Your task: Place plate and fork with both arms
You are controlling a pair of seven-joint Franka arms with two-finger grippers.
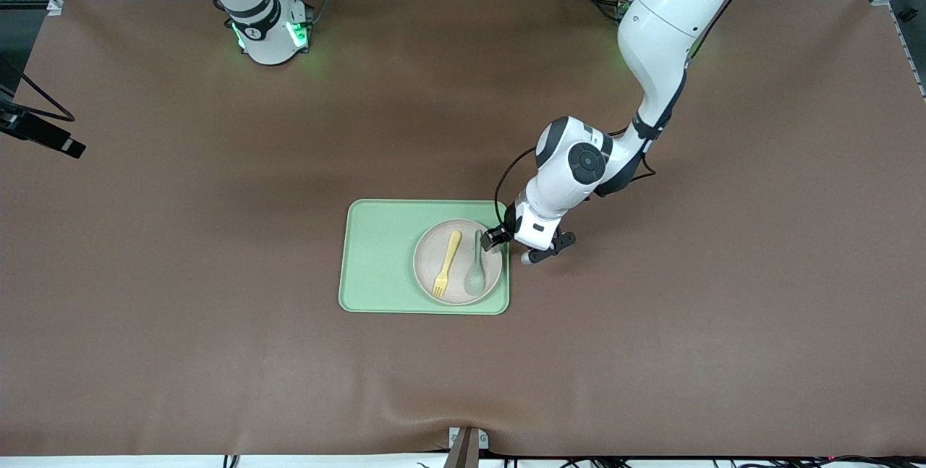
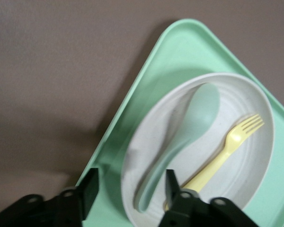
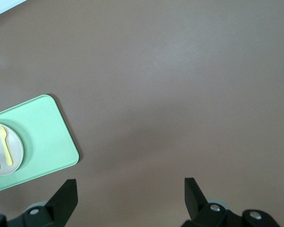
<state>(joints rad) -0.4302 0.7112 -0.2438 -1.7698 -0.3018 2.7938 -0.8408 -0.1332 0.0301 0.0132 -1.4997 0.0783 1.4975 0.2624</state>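
The pale plate [image 1: 457,287] lies on the light-green tray [image 1: 376,258], at the tray's end toward the left arm. The yellow fork [image 1: 447,264] lies in the plate beside a grey-green spoon [image 1: 476,269]. My left gripper [image 1: 496,238] is open and low at the plate's rim. In the left wrist view the left gripper [image 2: 131,191] straddles the rim of the plate [image 2: 208,137] and the handle end of the spoon [image 2: 199,109], with the fork [image 2: 227,149] beside one finger. My right gripper [image 3: 130,194] is open and empty, high over bare table.
The brown table mat [image 1: 217,236] surrounds the tray. The right wrist view shows the tray [image 3: 47,132] with the plate [image 3: 16,149] far off. The right arm's base [image 1: 269,30] stands at the table's back edge. My black right gripper [image 1: 43,134] juts in at the left edge of the front view.
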